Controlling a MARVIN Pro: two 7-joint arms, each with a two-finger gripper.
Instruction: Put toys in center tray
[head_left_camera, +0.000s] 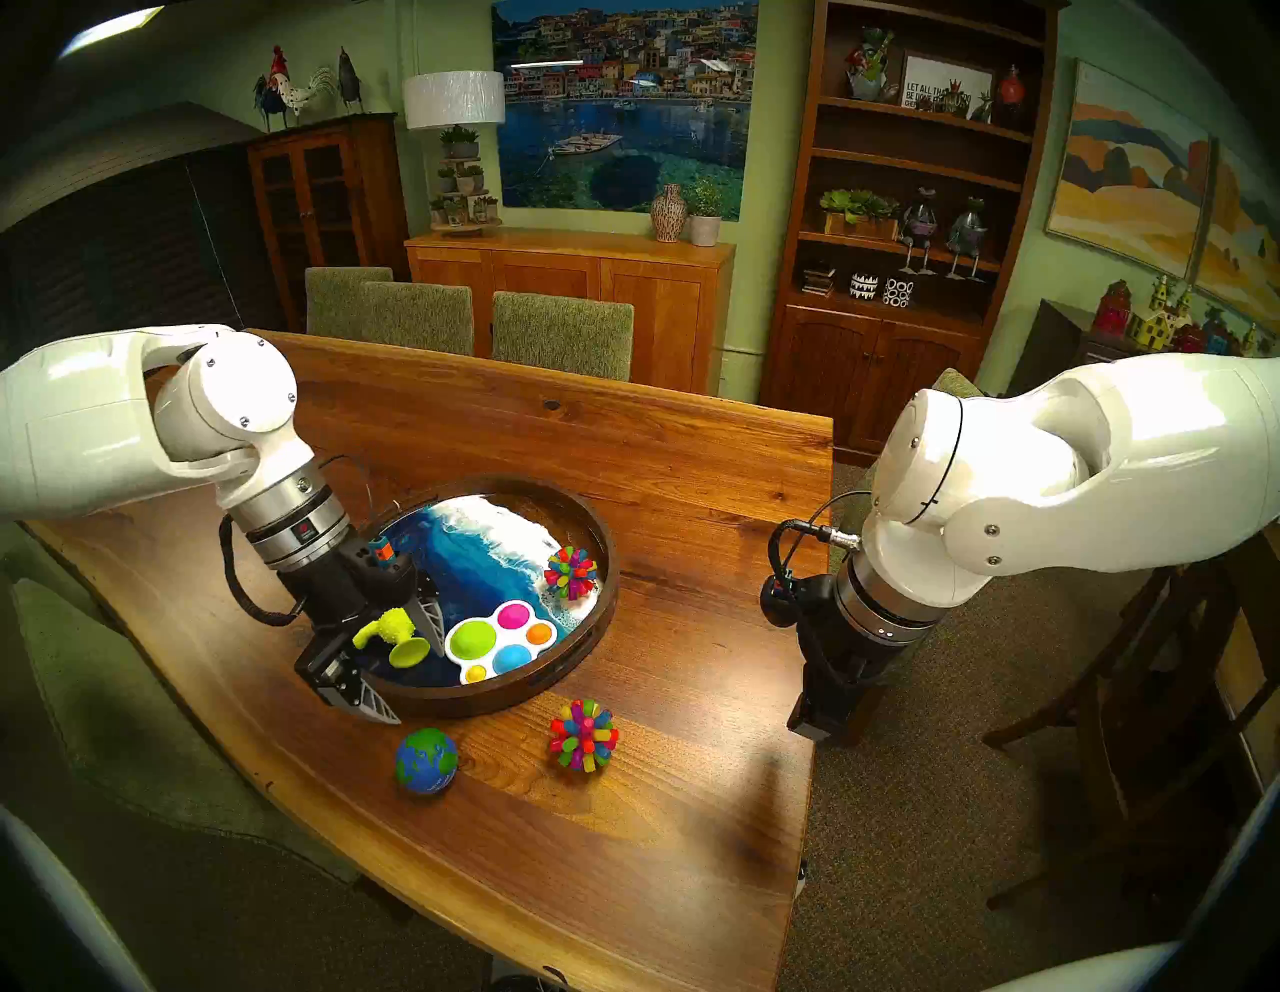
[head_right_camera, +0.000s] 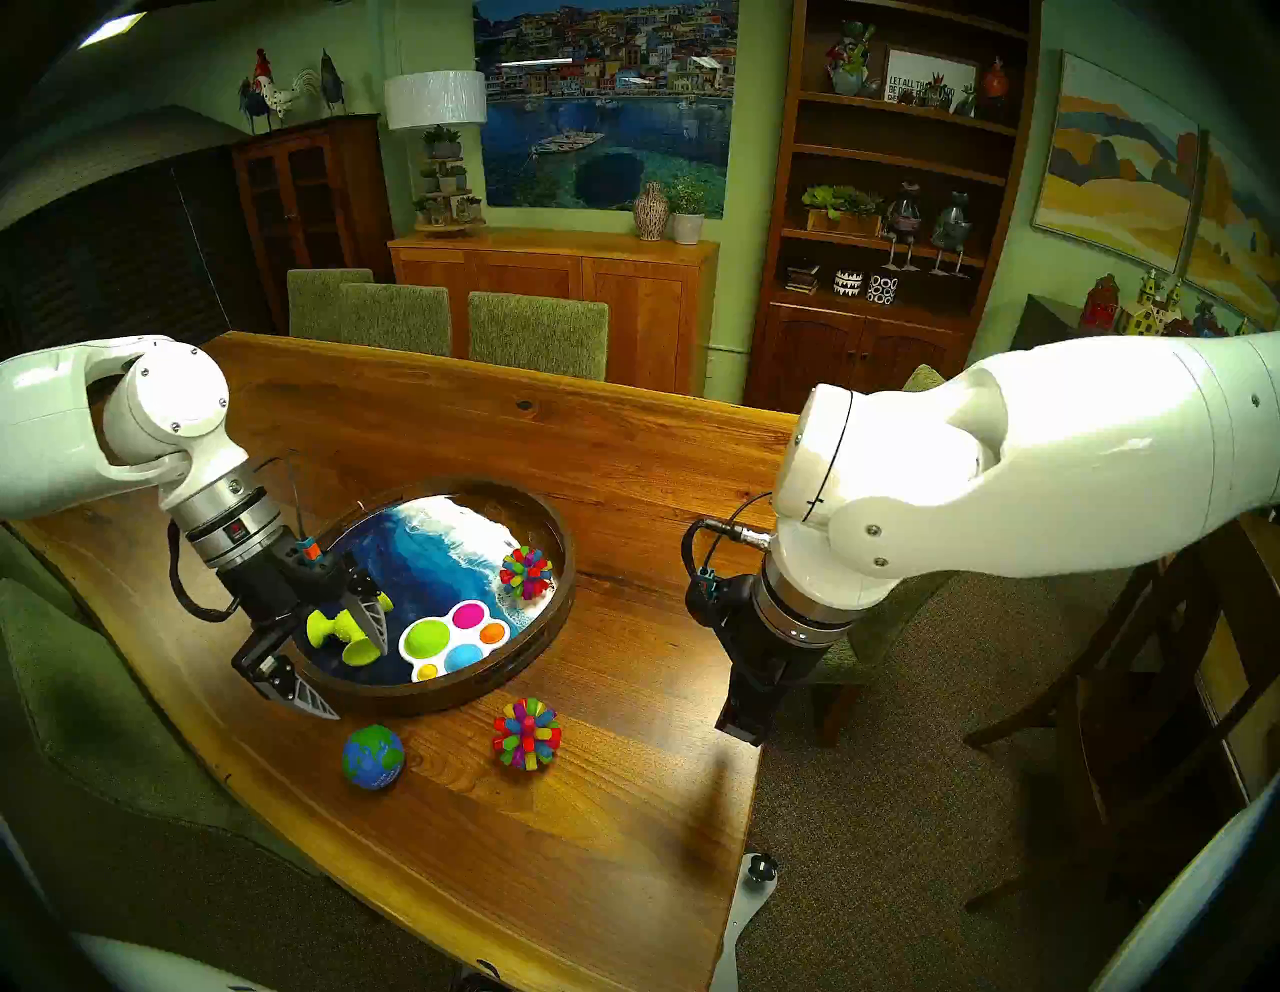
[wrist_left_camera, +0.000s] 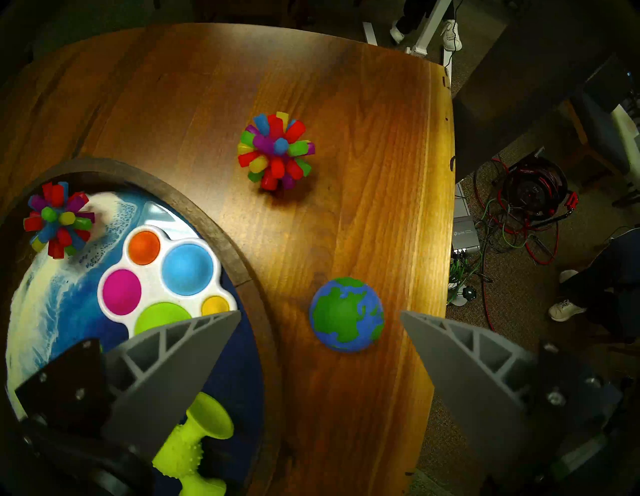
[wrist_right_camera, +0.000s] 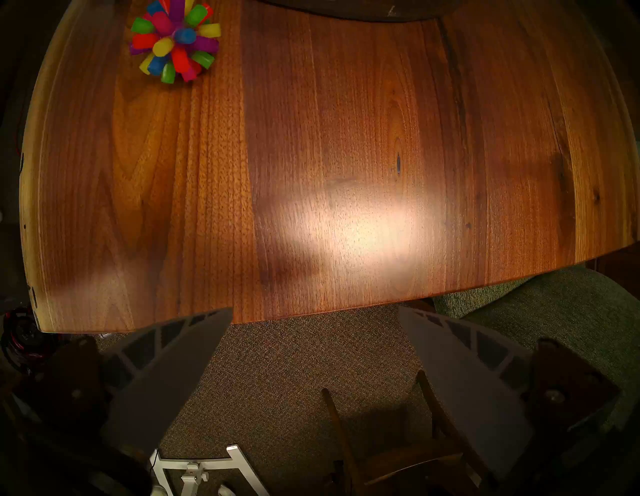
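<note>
The round dark-wood tray (head_left_camera: 485, 701) holds a spiky ball (head_left_camera: 571, 572), the white bubble board (head_left_camera: 500, 641) and the lime-green suction piece (head_left_camera: 391, 634). My left gripper (head_left_camera: 419, 687) is open and empty, straddling the tray's near-left rim, one finger over the lime piece (wrist_left_camera: 194, 446). The globe ball (head_left_camera: 426, 759) and the second spiky ball (head_left_camera: 584, 736) lie on the table in front of the tray. In the left wrist view the globe (wrist_left_camera: 346, 314) sits just ahead of the fingers. My right gripper (head_left_camera: 810, 731) is open and empty at the table's right edge.
The wooden table (head_left_camera: 623, 429) has a curved near edge. Green chairs (head_left_camera: 561, 332) stand along its far side and one (wrist_right_camera: 554, 304) by the right gripper. Cables and a reel (wrist_left_camera: 533, 194) lie on the floor beyond the near edge.
</note>
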